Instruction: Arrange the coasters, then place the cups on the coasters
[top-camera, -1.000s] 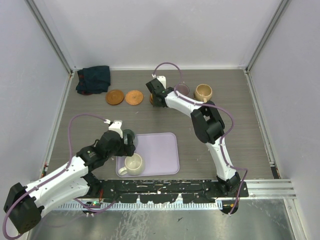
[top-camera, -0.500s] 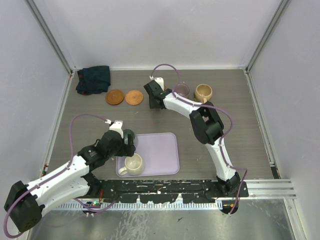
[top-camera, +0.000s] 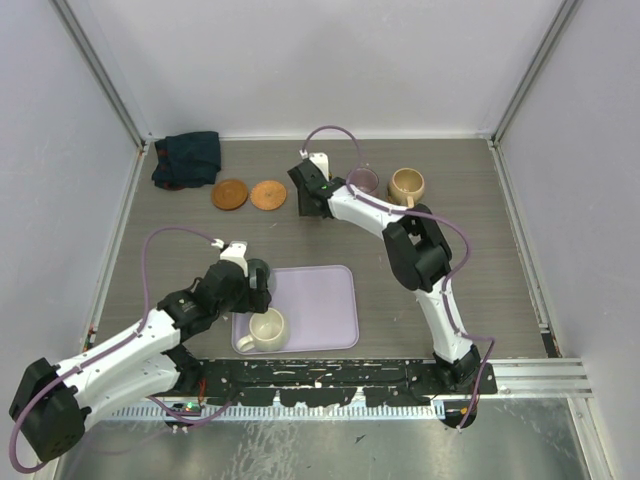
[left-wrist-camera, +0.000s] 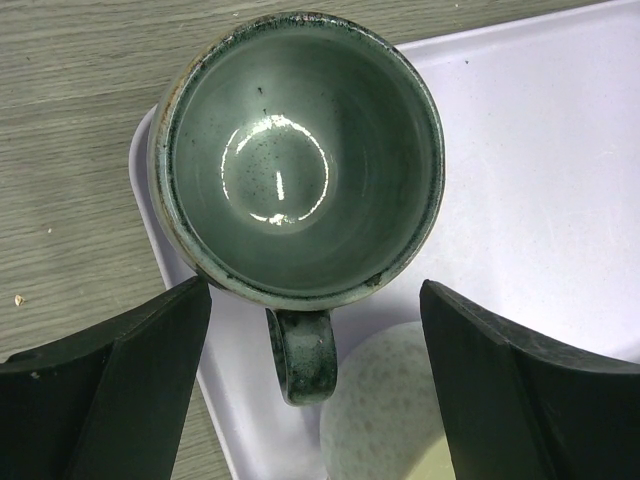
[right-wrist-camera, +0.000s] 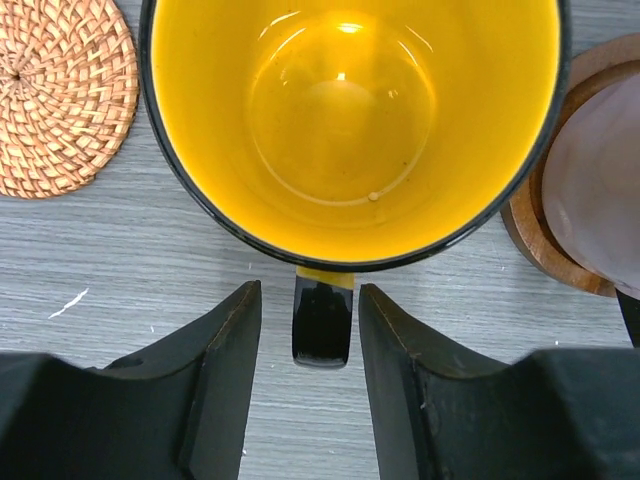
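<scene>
Now that the right claw (right-wrist-camera: 310, 295) has opened off the yellow mug (right-wrist-camera: 340, 110), it looks parked beside the woven coaster (right-wrist-camera: 60, 90), and the open left claw (left-wrist-camera: 315, 290) straddles the grey-green mug (left-wrist-camera: 295, 150) on the tray (left-wrist-camera: 540, 150).

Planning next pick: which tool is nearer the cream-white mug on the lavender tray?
Left. The left tool hangs over the grey-green mug beside the cream-white mug; right tool far back, at the yellow mug.
</scene>
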